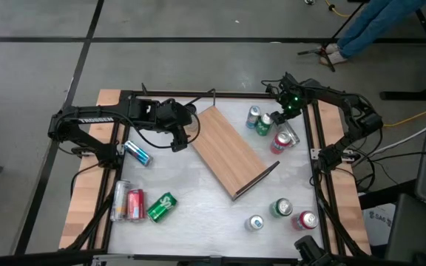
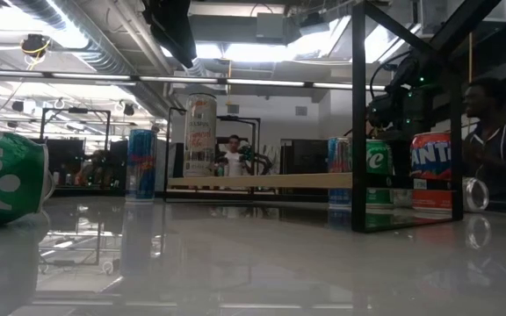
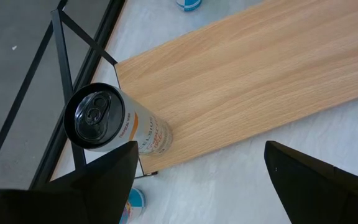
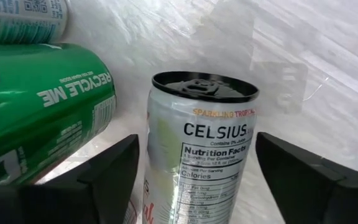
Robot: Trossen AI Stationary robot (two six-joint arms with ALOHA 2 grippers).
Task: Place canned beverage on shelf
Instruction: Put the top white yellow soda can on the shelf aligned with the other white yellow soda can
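Nearest the right wrist camera stands a white Celsius can (image 4: 201, 149) between the spread fingers of the right hand (image 1: 281, 120), which touch nothing, with a green can (image 4: 39, 102) standing just beside it on the white worktop (image 1: 191, 199). Diagonally across the worktop's middle lies the shelf (image 1: 228, 151). At its far-left end a slim white can (image 3: 114, 124) stands upright, and the left hand (image 1: 177, 139) hovers over it, fingers spread, empty.

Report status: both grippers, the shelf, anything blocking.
Left gripper open, over the shelf's end beside one standing can. Right gripper open, straddling a Celsius can off the shelf. Green can crowds it.
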